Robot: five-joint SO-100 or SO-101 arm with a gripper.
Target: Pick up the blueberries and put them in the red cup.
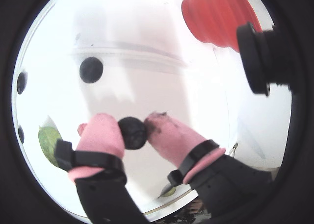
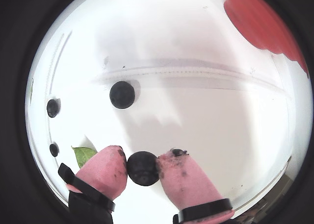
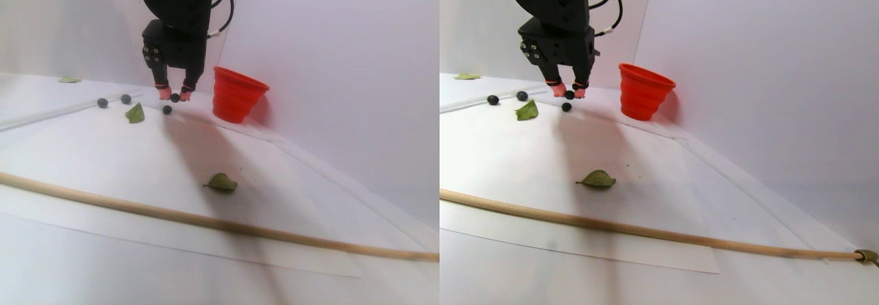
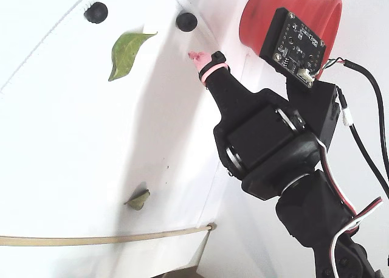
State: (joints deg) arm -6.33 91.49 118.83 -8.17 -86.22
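In both wrist views my gripper (image 1: 133, 132) (image 2: 143, 168) is shut on one dark blueberry (image 1: 133, 134) (image 2: 143, 169), pinched between the pink fingertips (image 1: 100, 133). In the stereo pair view the gripper (image 3: 175, 97) hangs just above the white sheet, left of the red cup (image 3: 235, 93). Three more blueberries lie on the sheet: one close by (image 2: 121, 94) (image 3: 167, 110) and two farther left (image 3: 126, 99) (image 3: 102, 103). The red cup (image 1: 218, 15) (image 2: 265, 23) (image 4: 255, 22) stands upright at the upper right. In the fixed view the held berry is hidden.
A green leaf (image 3: 134, 113) (image 4: 126, 53) lies near the loose berries. Another leaf (image 3: 220, 182) sits mid-sheet. A long wooden stick (image 3: 206, 222) crosses the front. A white wall stands right behind the cup. A camera module (image 1: 260, 57) juts in at the right.
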